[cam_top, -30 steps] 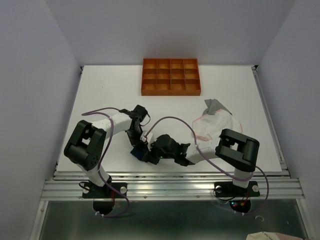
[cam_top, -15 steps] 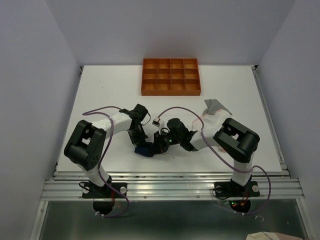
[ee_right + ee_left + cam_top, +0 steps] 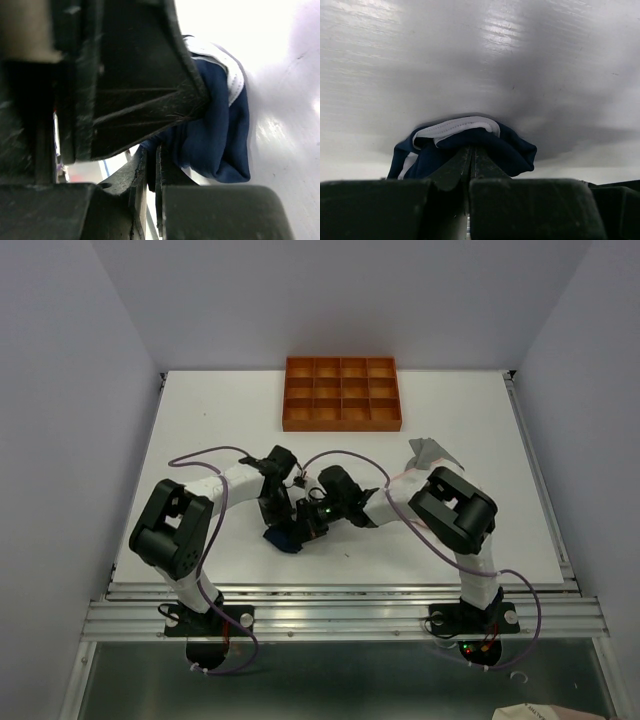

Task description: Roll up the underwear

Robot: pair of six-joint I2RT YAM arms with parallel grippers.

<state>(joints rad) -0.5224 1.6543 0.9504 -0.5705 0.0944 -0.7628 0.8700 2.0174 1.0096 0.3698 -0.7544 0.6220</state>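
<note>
Navy cloth, white-trimmed: the underwear [image 3: 487, 146] lies bunched on the table [image 3: 530, 55] at the tips of the left fingers [image 3: 456, 167] and the right fingers [image 3: 131, 176], both pairs clenched on its folds. Probably light, limp and unbreakable; best pinched along the trimmed hem. No writing is legible.

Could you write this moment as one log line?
left end effector: shut on navy underwear | right end effector: shut on navy underwear
</note>
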